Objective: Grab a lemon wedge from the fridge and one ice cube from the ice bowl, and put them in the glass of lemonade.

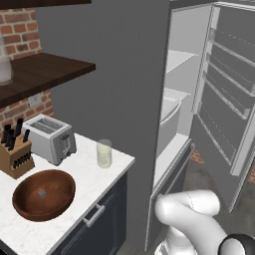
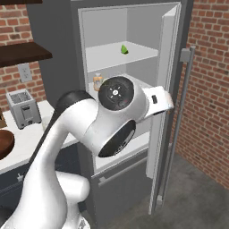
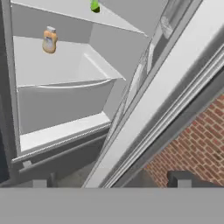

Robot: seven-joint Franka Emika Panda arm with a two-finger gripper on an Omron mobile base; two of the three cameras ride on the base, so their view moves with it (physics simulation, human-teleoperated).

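The fridge [image 2: 105, 27] stands open, its door [image 2: 163, 67] swung out to the right. A tiny yellow-green lemon wedge [image 2: 124, 49] lies on the upper shelf, also at the top of the hand view [image 3: 95, 6]. My gripper [image 3: 109, 183] is open and holds nothing. It hangs high in front of the fridge, beside the door's inner edge and about as high as the wedge's shelf. On the counter left of the fridge are the glass of lemonade [image 1: 104, 153] and the wooden ice bowl [image 1: 44, 194] with an ice cube [image 1: 42, 193] in it.
A small orange bottle [image 3: 50, 40] stands on the middle shelf above the drawer [image 3: 61, 103]. A toaster [image 1: 50, 137] and a knife block [image 1: 15, 152] sit behind the bowl. The door shelves [image 1: 224, 94] jut out on the right, and a brick wall [image 2: 205, 103] lies beyond.
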